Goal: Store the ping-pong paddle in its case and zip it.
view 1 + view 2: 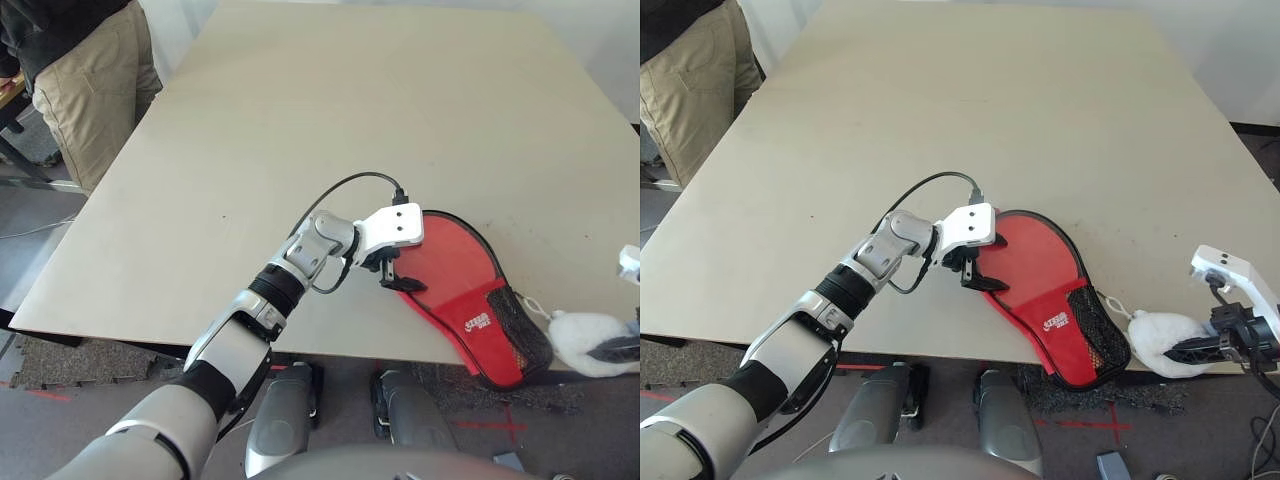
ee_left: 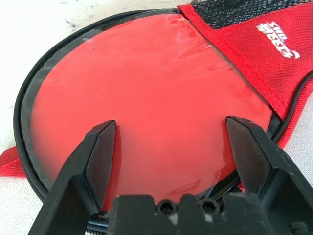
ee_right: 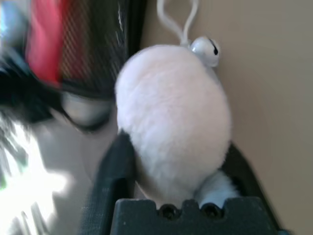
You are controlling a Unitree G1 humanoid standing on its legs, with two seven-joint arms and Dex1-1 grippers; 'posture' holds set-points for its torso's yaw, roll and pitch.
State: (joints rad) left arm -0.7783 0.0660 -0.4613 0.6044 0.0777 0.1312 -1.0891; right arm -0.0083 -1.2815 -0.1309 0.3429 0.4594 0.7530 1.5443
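The case (image 1: pixel 1045 290), a paddle-shaped red fabric pouch with black trim, a mesh pocket and a glossy round panel, lay flat at the bench's (image 1: pixel 970 110) near edge, its narrow end pointing toward the robot and overhanging the edge. The left gripper (image 2: pixel 168 142) hovered over the round end, jaws wide. The fluffy white pom-pom (image 3: pixel 171 117) sat between the right gripper's (image 1: pixel 1220 345) parted jaws, off the bench. A person (image 1: pixel 80 70) stood at the far-left corner.

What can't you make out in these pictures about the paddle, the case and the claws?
- Paddle: not visible as separate from the closed case, so stored or not is unclear.
- Zipper: too small in the head views.
- Right claw: the pom-pom hides its fingers; grip unclear.
- Case's handle end: blurred, right wrist view.
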